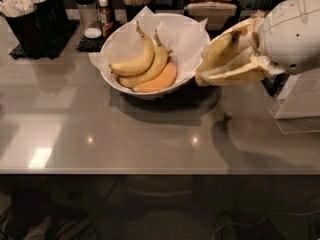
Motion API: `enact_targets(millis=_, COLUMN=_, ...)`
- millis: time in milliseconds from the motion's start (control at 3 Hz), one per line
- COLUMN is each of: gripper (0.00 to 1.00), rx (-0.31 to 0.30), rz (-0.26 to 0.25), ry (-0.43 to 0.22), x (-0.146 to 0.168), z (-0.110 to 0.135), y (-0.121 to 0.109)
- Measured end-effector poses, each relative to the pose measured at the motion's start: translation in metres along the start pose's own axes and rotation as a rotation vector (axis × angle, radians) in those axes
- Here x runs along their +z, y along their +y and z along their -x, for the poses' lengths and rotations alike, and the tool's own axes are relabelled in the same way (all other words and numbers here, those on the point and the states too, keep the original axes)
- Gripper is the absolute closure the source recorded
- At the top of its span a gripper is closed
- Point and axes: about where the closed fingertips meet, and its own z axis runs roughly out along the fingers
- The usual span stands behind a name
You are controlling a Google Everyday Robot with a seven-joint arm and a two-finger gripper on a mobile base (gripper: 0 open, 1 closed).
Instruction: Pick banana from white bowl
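Note:
The white bowl (118, 82) stands at the back middle of the grey counter, lined with crinkled white paper. Two curved yellow bananas (134, 64) and a plumper orange-tinted banana (161, 79) lie in it. My gripper (209, 76) is just right of the bowl's rim, above the counter, with the white arm behind it at the right. Its cream fingers (239, 70) are shut on the slim pale yellow banana (220, 47), which is held tilted, clear of the bowl.
A black cutlery holder (31, 19) stands at the back left, with a shaker (88, 15) and a small sauce bottle (105, 17) beside it. A clear plastic stand (296, 105) is at the right. The counter's front edge (150, 171) runs across the view.

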Motion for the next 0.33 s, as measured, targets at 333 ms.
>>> enact_targets(millis=333, gripper=1.00, rx=0.000, rz=0.000, ry=0.000, x=0.0000, z=0.0000, y=0.0000)
